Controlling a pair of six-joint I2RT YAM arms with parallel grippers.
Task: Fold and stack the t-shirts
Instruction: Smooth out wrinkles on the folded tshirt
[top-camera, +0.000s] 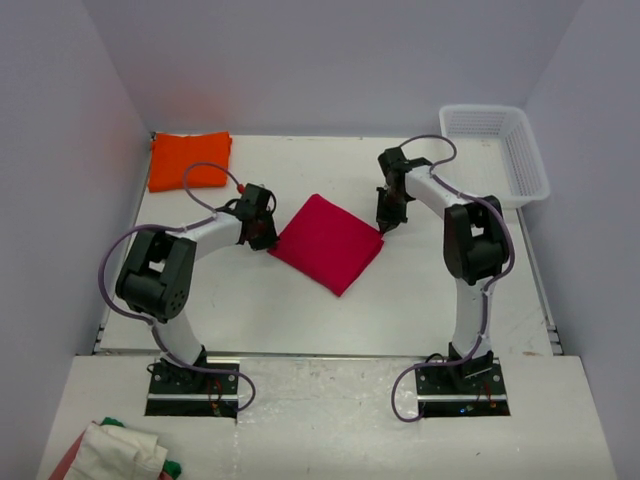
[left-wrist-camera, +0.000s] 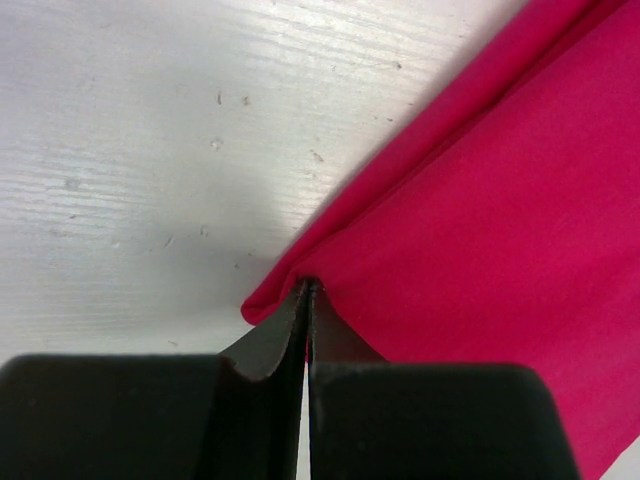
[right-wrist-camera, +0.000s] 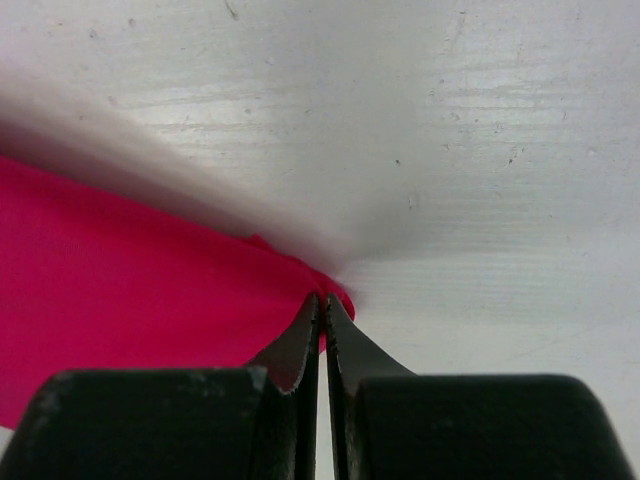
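Observation:
The crimson-red t-shirt (top-camera: 326, 243) lies folded into a small square, turned like a diamond, at the middle of the table. My left gripper (top-camera: 266, 240) is shut on its left corner (left-wrist-camera: 290, 275). My right gripper (top-camera: 382, 229) is shut on its right corner (right-wrist-camera: 335, 290). In both wrist views the jaws are pressed together with red cloth pinched at the tips. The orange t-shirt (top-camera: 190, 158) lies folded at the far left corner of the table, apart from both grippers.
A white plastic basket (top-camera: 497, 150) stands at the far right corner. The white table (top-camera: 300, 310) is walled on three sides. A heap of pale and red cloth (top-camera: 112, 452) lies off the table at the near left.

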